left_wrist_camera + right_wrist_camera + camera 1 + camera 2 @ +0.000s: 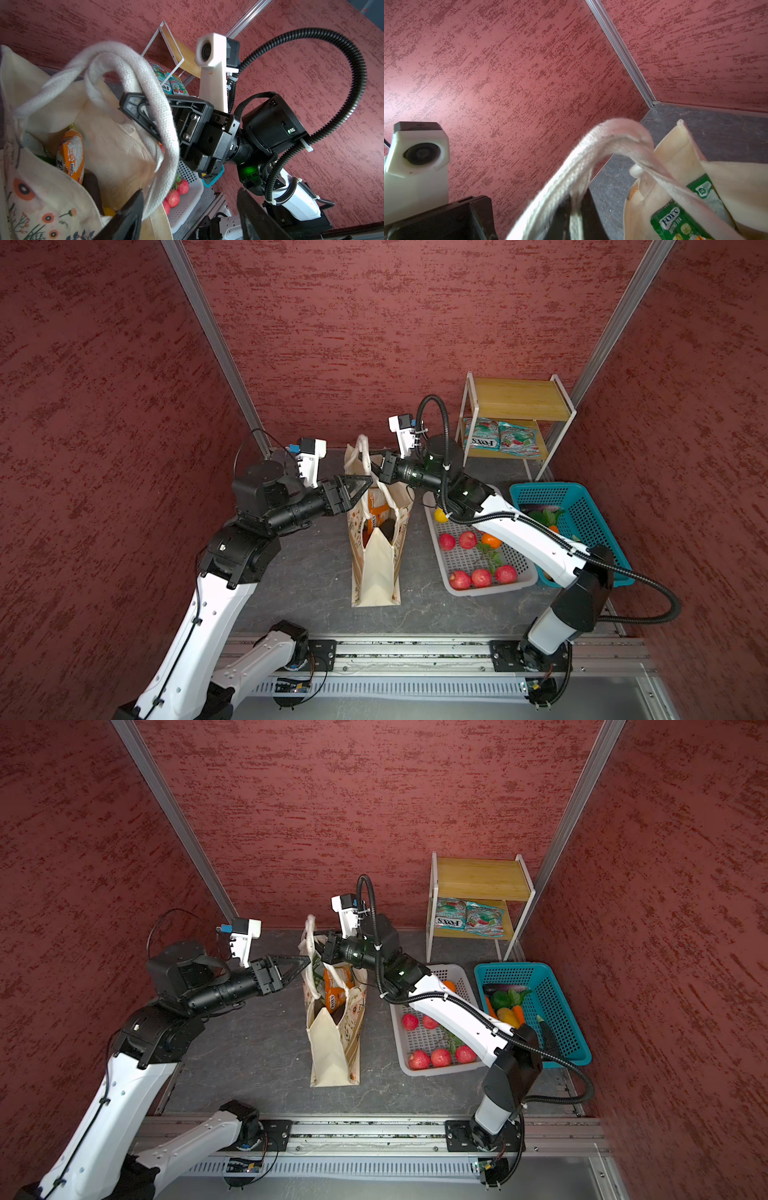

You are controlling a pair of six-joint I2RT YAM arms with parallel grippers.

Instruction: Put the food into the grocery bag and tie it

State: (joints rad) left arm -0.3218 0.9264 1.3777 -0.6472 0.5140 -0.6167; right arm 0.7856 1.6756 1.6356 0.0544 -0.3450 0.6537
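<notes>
Left gripper point(189, 195) is spread wide with nothing between its fingers. From its wrist camera I see the white handle point(133, 68) hanging just beside one finger, and I cannot tell whether it touches. Right gripper point(128, 104) reaches in from the other side and is closed on that handle, with the loop draped over its fingers above the bag's mouth (in its own wrist view a strand runs down between the dark fingers).

Both grippers meet at the far end of the bag point(374, 568), which stands upright on the desk point(307, 572) between the two arms, its mouth open. Inside I can make out an orange packet point(336, 994) and a green packet point(675, 216). Something dark lies lower down, too shadowed to name.

To the right of the bag, in both top views, a grey basket point(490, 591) holds several red fruits point(481, 577) and an orange one point(490, 540). A teal basket point(582, 506) just beside it holds vegetables point(500, 999), partly hidden under the right arm. Two more packets point(503, 437) lie on the lower level of the small shelf point(515, 398) at the back.
</notes>
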